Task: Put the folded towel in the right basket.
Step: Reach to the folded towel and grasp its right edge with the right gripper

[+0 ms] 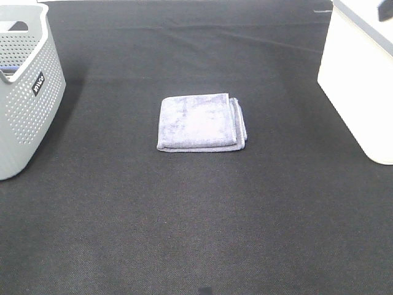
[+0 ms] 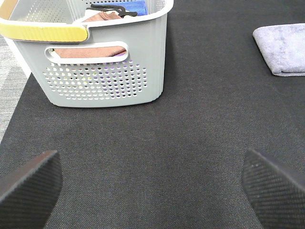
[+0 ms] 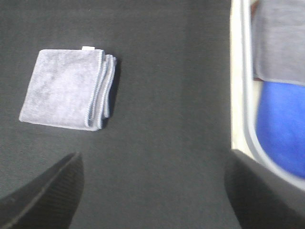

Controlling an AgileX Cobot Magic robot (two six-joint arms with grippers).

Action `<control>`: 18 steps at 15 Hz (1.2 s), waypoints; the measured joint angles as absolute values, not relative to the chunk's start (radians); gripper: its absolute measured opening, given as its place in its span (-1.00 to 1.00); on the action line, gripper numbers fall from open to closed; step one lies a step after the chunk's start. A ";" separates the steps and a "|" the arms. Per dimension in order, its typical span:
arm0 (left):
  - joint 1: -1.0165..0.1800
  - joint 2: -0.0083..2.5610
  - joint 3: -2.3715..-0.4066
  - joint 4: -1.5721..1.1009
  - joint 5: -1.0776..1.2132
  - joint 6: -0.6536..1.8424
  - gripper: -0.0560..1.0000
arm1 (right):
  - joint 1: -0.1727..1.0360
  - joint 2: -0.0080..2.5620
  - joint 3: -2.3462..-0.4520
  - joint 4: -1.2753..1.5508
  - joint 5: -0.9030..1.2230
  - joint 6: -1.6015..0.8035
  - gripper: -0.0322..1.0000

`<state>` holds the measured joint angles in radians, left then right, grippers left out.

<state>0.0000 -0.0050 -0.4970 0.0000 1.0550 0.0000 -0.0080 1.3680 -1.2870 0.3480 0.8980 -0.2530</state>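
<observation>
While the folded towel (image 1: 201,121) lies left of the right basket (image 1: 359,80) | left gripper (image 2: 152,191), right gripper (image 3: 152,195): jaws spread | we judge it soft, light; pinch basket-side layered edge.

The black mat (image 1: 196,221) carries a folded lilac towel (image 1: 199,121) between a grey perforated basket (image 1: 27,107) and a white basket (image 1: 359,83).

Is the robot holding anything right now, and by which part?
Nothing. The left gripper and right gripper are open and empty; the towel lies untouched on the mat.
</observation>
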 joint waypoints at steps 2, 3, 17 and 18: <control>0.000 -0.005 -0.497 0.000 1.055 0.000 0.95 | -0.008 1.440 -1.360 0.367 0.928 -0.270 0.54; 0.000 -0.005 -0.497 0.000 1.055 0.000 0.95 | -0.008 1.491 -1.417 0.392 0.946 -0.282 0.53; 0.000 -0.005 -0.497 0.000 1.055 0.000 0.95 | 0.189 2.219 -2.039 0.524 1.195 -0.187 0.58; 0.000 -0.005 -0.497 0.000 1.055 0.000 0.95 | 0.189 2.265 -2.072 0.524 1.201 -0.187 0.59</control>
<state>0.0000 -0.0050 -0.4970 0.0000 1.0550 0.0000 0.1890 2.2650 -2.0720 0.5240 1.2010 -0.1870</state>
